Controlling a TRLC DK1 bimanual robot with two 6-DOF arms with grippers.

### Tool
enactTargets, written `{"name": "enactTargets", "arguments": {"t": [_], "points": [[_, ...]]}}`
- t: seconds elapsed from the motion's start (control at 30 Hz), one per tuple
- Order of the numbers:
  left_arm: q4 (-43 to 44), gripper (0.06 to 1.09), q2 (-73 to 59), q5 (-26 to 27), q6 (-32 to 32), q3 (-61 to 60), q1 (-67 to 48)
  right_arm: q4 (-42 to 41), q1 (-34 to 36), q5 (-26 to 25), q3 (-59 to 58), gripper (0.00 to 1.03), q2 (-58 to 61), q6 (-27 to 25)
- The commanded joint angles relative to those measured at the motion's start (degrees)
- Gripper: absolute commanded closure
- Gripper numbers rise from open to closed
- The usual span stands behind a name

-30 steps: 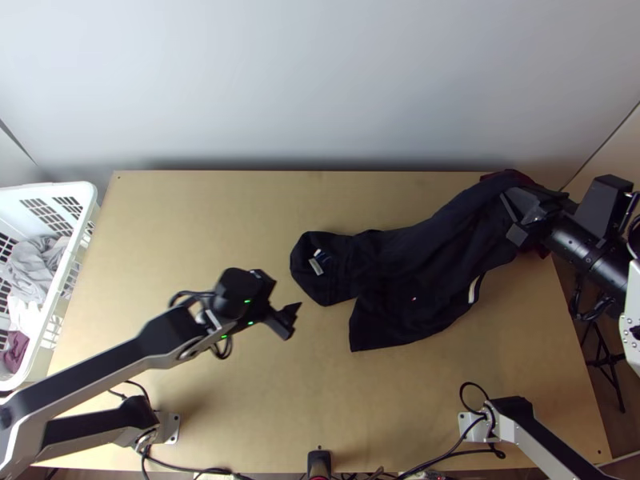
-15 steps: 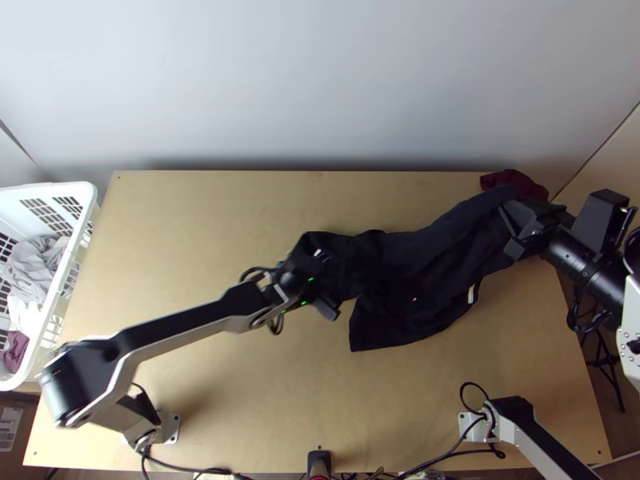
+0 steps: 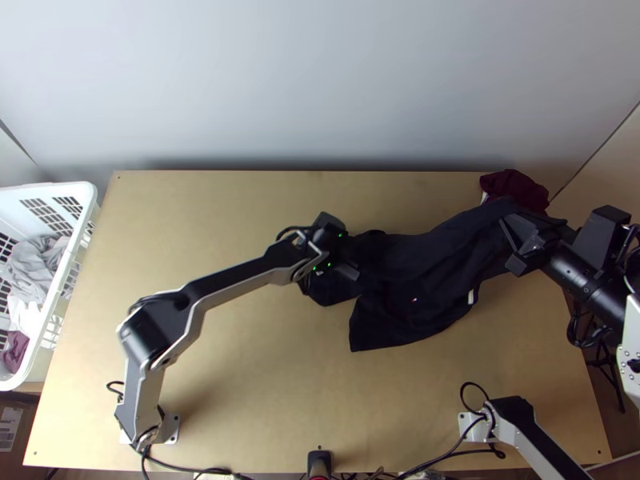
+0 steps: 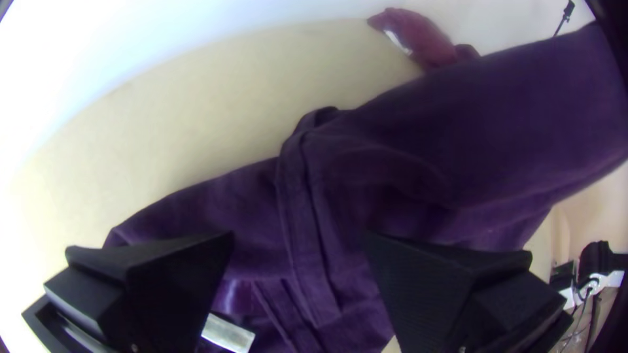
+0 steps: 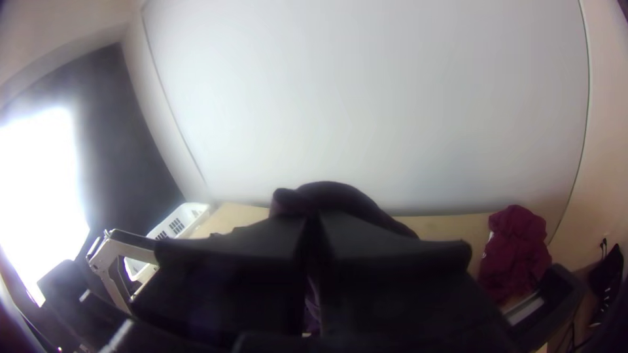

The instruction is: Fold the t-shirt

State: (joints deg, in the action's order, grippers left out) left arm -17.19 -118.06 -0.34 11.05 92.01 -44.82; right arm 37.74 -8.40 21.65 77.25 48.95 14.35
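The dark t-shirt (image 3: pixel 424 280) lies rumpled and partly spread, extending from the middle of the wooden table (image 3: pixel 240 400) toward its right side, that end raised. A pale tag (image 4: pixel 227 333) marks the opposite end.

No lettering or numbers can be read

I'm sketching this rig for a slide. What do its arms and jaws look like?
The left arm and right arm both have silver-grey links, black joints and thin black cables looping alongside. Small green lights glow near the left arm's wrist. The jaws are black, wide and wedge-shaped.
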Motion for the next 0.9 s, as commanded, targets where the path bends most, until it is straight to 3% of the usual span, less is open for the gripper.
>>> {"name": "enactTargets", "arguments": {"t": [0.0,0.87], "points": [[-5.0,0.12,-7.7,0.8,3.1,11.4,2.3,0.2,-0.2,0.0,0.7,1.00,-0.3,-0.5],[-11.2,0.12,-10.9,15.1,14.1,20.9,3.1,0.1,-0.3,-1.4,-2.0,1.00,0.3,-2.5]]}}
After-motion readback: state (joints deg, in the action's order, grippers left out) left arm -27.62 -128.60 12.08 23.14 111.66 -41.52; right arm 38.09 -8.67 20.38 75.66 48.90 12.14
